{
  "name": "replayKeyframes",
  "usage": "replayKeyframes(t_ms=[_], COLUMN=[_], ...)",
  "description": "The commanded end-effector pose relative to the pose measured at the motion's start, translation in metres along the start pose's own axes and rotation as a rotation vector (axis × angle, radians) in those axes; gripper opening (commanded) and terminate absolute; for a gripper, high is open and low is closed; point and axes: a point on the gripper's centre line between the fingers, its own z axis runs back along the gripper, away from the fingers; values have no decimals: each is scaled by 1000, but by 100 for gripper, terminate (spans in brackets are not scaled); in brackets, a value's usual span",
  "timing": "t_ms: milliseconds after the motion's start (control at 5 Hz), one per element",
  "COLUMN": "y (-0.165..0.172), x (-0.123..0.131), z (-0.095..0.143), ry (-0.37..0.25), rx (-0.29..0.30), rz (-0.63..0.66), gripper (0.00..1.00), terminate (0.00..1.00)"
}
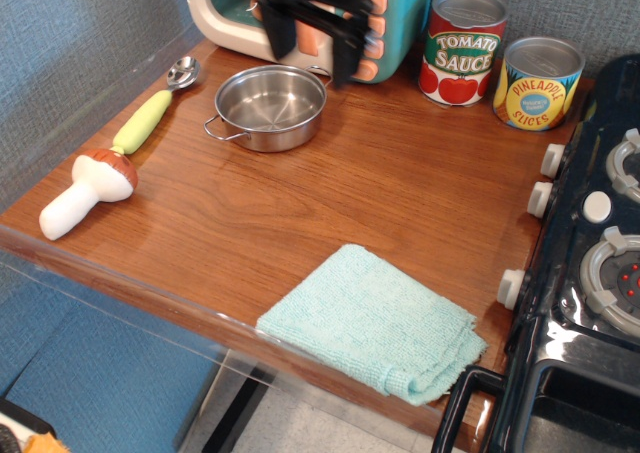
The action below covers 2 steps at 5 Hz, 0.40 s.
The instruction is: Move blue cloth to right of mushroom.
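Observation.image: blue cloth (372,320) far from hand (312,51).

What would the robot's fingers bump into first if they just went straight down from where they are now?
Probably bare wooden counter, just right of the steel pot rim. The open gripper, blurred, points downward near the toy microwave. Depth is unclear, so the left finger might clip the pot's edge.

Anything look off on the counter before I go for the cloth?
Only the blue cloth: it lies skewed at the wooden counter's front edge, one corner seeming to overhang beside the toy stove. Nothing looks spilled or damaged.
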Motion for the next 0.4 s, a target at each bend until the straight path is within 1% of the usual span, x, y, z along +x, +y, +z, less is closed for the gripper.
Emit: replayKeyframes(t_ms=[0, 200], y=[-64, -79], x=[-28, -43], z=[10, 0], ry=[-11, 15], rx=[-1, 5], rz=[-65, -78], gripper=[100, 100], terminate=[0, 0])
